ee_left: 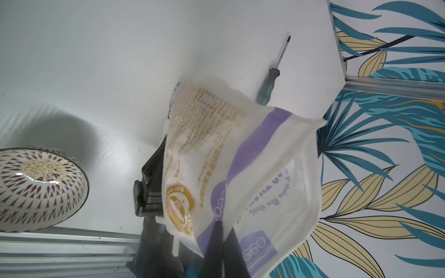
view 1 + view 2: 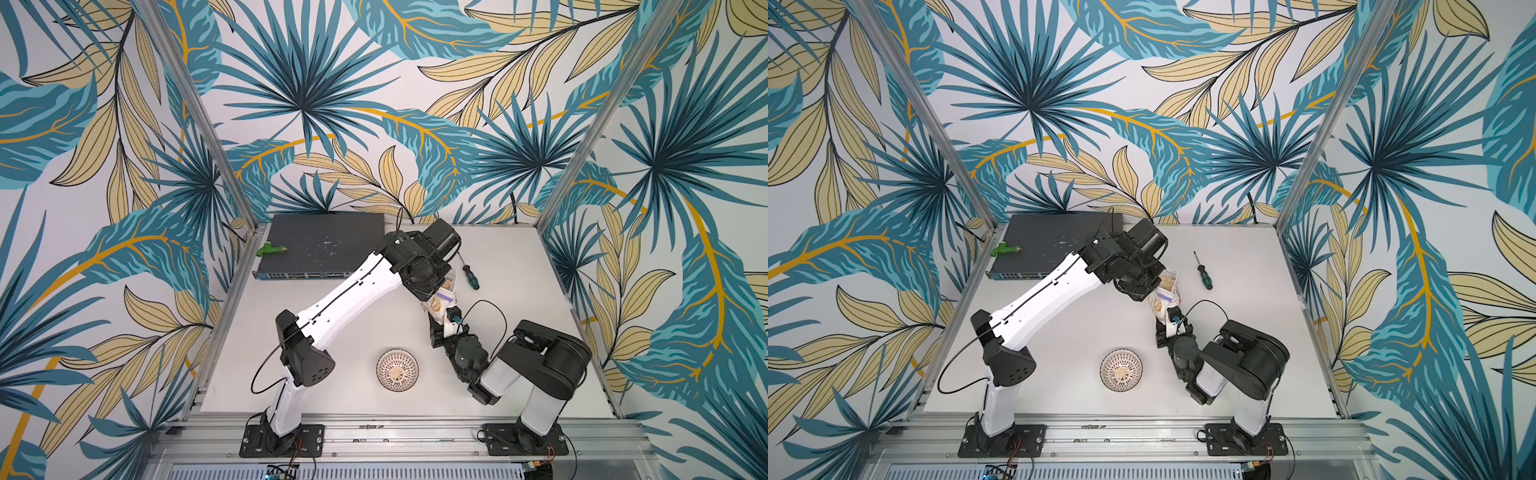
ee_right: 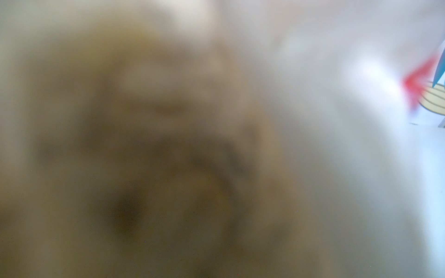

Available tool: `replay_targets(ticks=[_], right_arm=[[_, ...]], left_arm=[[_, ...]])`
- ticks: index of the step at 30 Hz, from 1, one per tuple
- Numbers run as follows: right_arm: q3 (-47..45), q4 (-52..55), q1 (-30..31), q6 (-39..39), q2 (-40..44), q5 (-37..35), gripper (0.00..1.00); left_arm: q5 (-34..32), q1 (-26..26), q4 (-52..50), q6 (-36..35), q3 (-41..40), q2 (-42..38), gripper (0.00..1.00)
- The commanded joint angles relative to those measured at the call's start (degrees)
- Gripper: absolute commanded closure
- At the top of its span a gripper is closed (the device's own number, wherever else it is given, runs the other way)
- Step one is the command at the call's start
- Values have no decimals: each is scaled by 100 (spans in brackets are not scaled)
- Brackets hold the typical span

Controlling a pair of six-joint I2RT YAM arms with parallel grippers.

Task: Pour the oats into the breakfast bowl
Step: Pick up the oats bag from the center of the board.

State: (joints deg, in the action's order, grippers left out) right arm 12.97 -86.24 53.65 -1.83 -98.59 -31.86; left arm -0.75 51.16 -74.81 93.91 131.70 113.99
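The oats are pale flakes in a clear bag (image 2: 443, 296) (image 2: 1165, 293) with a white-and-purple label and gold emblem, hanging tilted above the table at right centre. My left gripper (image 1: 224, 227) is shut on the bag's purple-printed face (image 1: 240, 156). My right gripper (image 2: 441, 319) sits at the bag's near end; its jaws are hidden behind the bag, and the right wrist view is a beige blur. The breakfast bowl (image 2: 409, 365) (image 2: 1133, 365) (image 1: 48, 199) stands on the table nearer the front, left of the bag, with some oat flakes at its centre.
A green-handled screwdriver (image 2: 471, 277) (image 2: 1203, 272) (image 1: 269, 79) lies just beyond the bag. A dark network switch (image 2: 320, 245) with a green object (image 2: 272, 249) on it occupies the back left. Aluminium rails (image 2: 374, 432) edge the table's front.
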Motion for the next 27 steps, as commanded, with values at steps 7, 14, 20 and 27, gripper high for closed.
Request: replay_targets(ticks=[7,14,20,27], right_arm=[[161,2066,-25,808,2174,368,100],[459,3891,-21,1612,3029,617,100],[311,4262,-21,1992,3350,427,100],[110,4123,-21,1991,3704,544,100]], left_arm=[[-39,-215,371,-848,-1125,-1573,100],[137,-326,669,-998,-2083,-2296,96],[195,-485,788,-1062,-2565,-2481,86],[792,-568,1225,-1014,-3134,-2340,83]])
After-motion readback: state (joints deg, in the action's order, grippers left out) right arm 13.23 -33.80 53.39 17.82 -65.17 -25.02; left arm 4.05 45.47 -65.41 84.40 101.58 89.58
